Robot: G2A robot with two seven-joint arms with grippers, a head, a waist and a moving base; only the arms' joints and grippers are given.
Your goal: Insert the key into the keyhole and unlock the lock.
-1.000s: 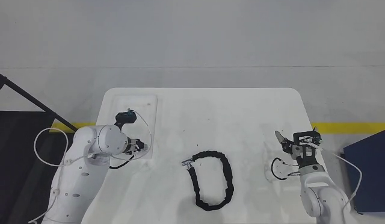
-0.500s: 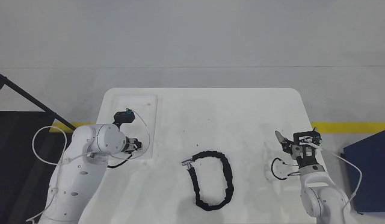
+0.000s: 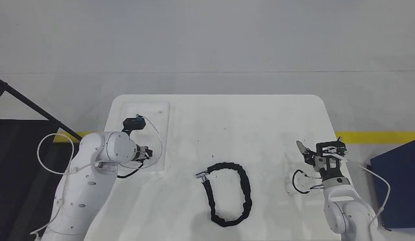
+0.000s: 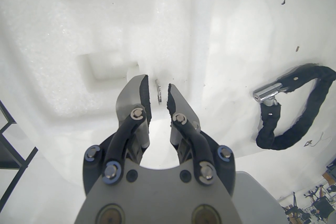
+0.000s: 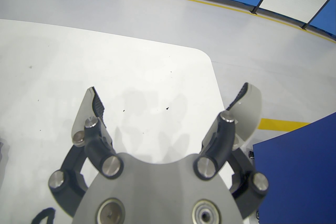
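Moved: left hand point(image 4: 157, 86) nudged leftward.
Grip: slightly open astride small silver key point(image 4: 158, 94).
Progress: key ungrasped; black fabric-sleeved chain lock point(image 3: 247, 190) untouched.

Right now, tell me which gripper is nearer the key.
Left. The left gripper, open, flanks the key in the foam tray; the right gripper hangs open at the opposite side of the table, beyond the chain lock.

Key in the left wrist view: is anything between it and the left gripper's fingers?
Nothing visible. The key stands on edge in the foam tray, inside the open left gripper, with a gap to each finger.
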